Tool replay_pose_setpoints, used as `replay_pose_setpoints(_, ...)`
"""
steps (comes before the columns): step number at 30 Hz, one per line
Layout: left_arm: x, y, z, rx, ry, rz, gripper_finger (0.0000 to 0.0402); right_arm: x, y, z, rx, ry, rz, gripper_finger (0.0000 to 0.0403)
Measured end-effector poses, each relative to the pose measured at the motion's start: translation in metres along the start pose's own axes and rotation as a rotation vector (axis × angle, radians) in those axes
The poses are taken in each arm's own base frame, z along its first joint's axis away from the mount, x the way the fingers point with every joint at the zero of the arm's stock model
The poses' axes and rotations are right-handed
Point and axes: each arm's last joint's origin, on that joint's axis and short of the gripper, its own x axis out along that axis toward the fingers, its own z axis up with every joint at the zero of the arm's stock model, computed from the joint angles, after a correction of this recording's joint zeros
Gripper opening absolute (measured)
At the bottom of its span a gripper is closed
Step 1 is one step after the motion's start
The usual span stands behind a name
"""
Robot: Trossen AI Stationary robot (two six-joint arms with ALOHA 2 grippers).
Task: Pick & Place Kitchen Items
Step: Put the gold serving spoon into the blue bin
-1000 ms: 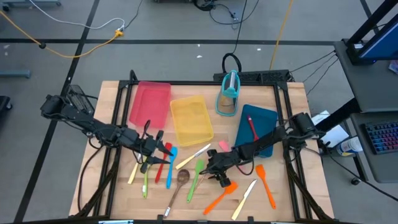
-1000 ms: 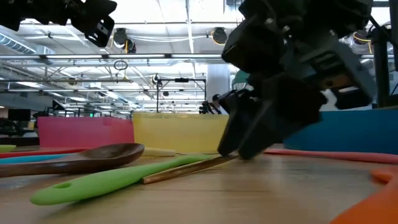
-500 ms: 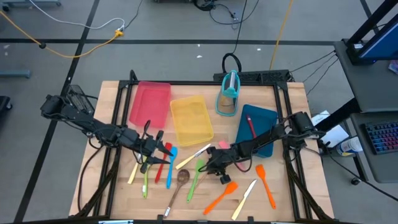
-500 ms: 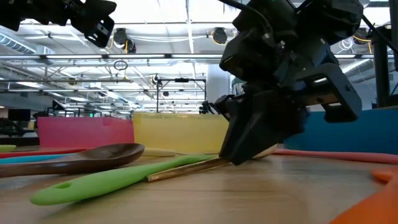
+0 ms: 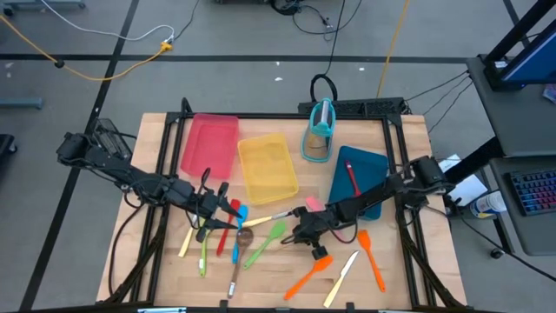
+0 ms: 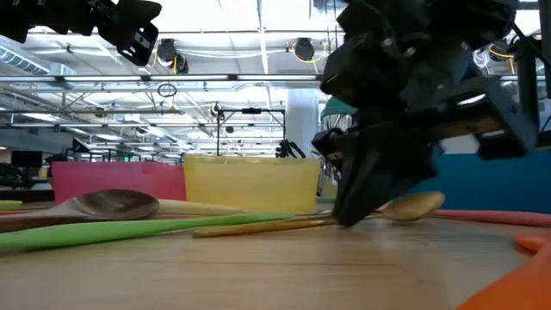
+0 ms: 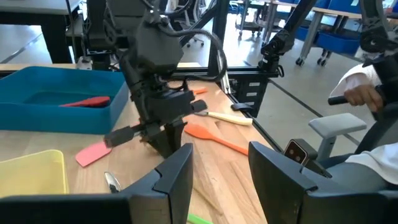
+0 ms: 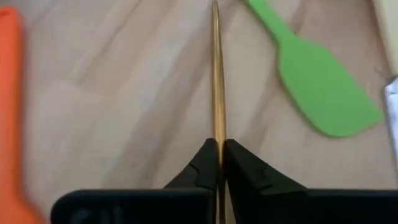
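A robotics lab or test hall, not a kitchen; the wooden table sits in a black metal frame on a grey concrete floor crossed by loose cables; beyond it run long rows of ceiling lights, more framed benches and blue bins; a person's sleeve shows beside a chair armrest.

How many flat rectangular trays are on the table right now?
3. Seen from above, the red tray is on the left, the yellow tray is beside it in the middle, and the blue tray is on the right, holding a red utensil. None appears hidden.
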Motion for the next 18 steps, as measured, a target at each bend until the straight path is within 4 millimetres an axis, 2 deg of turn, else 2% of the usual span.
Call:
replay_pose_setpoints(5,0.000,0.000,0.000,0.000,0.005,0.001,0.0157,-0.029,0.018,0.020,-0.004,-0.072,0.017,0.0012)
replay_pose_setpoints(10,0.000,0.000,-0.001,0.000,0.006,0.001,0.0157,-0.070,0.031,0.033,0.016,-0.095,-0.082,0.0012)
replay_pose_setpoints(14,0.000,0.000,-0.001,0.000,0.006,0.001,0.0157,-0.108,0.036,0.034,0.050,-0.076,-0.212,0.0012)
replay_pose_setpoints(18,0.000,0.000,-0.002,0.000,0.019,0.002,0.0157,-0.143,0.036,0.025,0.153,-0.035,-0.398,0.0012)
